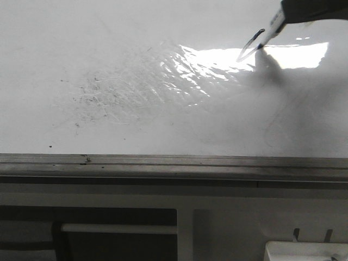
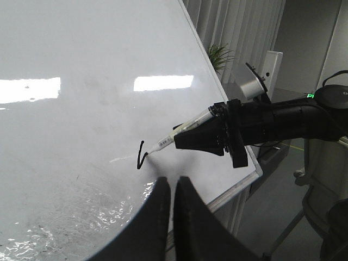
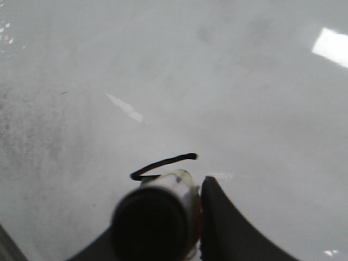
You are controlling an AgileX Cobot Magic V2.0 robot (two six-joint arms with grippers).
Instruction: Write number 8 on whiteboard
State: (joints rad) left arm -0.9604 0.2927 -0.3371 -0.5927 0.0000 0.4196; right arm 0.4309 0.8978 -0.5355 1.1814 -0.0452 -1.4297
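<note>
The whiteboard fills the front view, glossy white with grey smudges and a glare patch. The number 8 is only a short black hooked line, also in the right wrist view and faint in the front view. My right gripper is shut on a white marker whose tip touches the board at the stroke's end; the marker's blurred back end hides one finger. My left gripper is shut and empty, held off the board below the stroke.
A grey metal edge rail runs along the board's near edge. Below it are a white bar and a white box. Past the board's right edge stand a plant and curtains.
</note>
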